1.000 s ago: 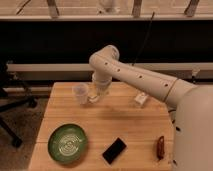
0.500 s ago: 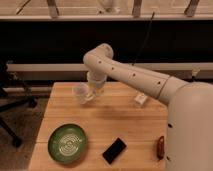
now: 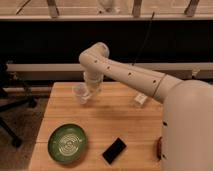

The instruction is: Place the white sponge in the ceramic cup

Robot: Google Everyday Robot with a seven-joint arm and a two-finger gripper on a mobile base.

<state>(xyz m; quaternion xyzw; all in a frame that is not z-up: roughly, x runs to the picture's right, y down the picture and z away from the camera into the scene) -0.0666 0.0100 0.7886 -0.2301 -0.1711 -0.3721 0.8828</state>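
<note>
1 gripper (image 3: 90,95) hangs just beside the ceramic cup (image 3: 80,93); you cannot tell its finger state. Centre over the rim before releasing the white sponge.

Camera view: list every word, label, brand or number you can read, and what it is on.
No text can be read.
White carton: reddish marks, too blurred to read.
Black phone: dark face, nothing shows.
Green plate: only ridges.
Ceramic cup, beside the gripper: plain.
</note>
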